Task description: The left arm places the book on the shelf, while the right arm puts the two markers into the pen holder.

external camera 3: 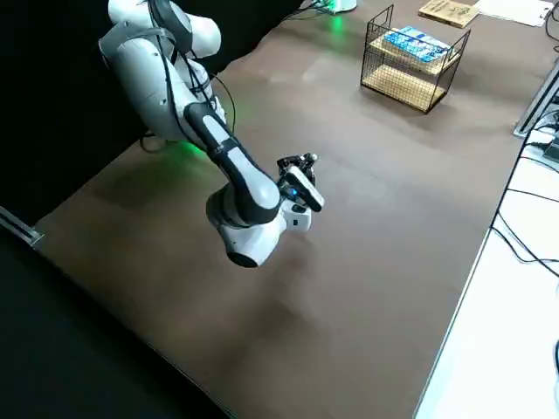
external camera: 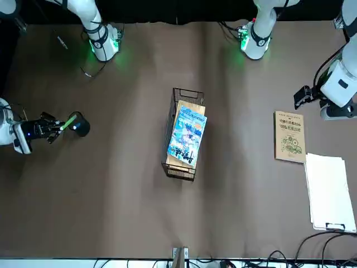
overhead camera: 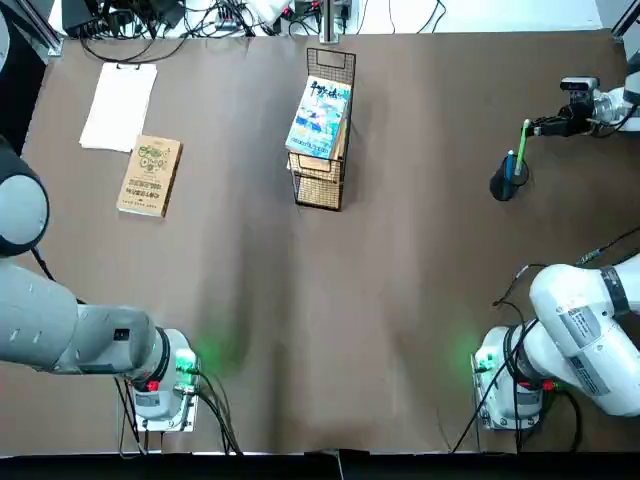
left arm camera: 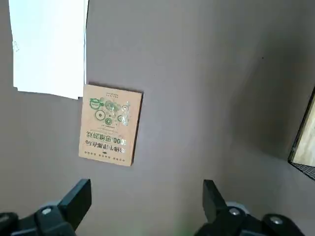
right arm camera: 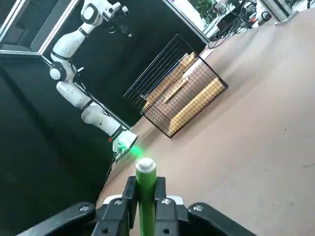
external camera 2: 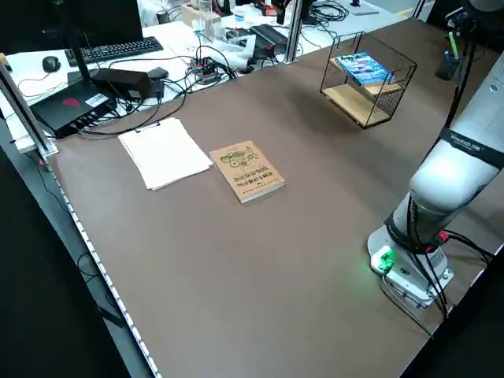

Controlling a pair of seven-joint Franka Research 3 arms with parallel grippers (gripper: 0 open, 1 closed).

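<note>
Your desk (overhead camera: pixel 400 330) has a smooth, mostly matt brown surface that picks up soft, blurry sheen from the lights. The shelf (overhead camera: pixel 317 182) in front of you is black metal wire mesh, with pale wooden planks (external camera 2: pixel 349 103) that show a light grain. On it, your illustrated paperback (external camera: pixel 187 135) has a smooth printed paper cover. The tan-brown book (left arm camera: pixel 110 125) looks matt, its cover uncoated paper or card. Your white sheets (external camera 2: pixel 164 153) are plain matt paper. The green marker (right arm camera: pixel 146 194) looks like smooth plastic with a slight gloss.
</note>
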